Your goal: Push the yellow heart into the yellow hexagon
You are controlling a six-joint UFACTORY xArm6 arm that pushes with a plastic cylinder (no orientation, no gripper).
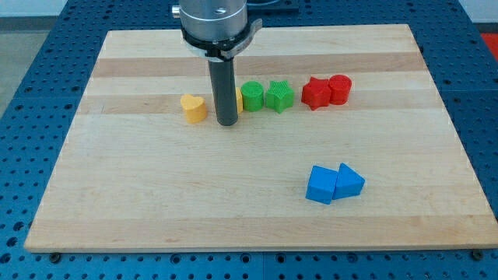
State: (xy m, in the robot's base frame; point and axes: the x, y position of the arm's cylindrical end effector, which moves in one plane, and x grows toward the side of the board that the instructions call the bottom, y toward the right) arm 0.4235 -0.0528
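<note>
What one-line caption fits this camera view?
My tip stands between the yellow heart and the mostly hidden yellow hexagon, short of contact.

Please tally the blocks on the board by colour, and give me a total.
Yellow: 2, the heart and a block mostly hidden behind my rod
Green: 2, the cylinder and the star
Red: 2, the star and the cylinder
Blue: 2, the cube and the triangle
Total: 8
My tip sits just right of the heart.
</note>
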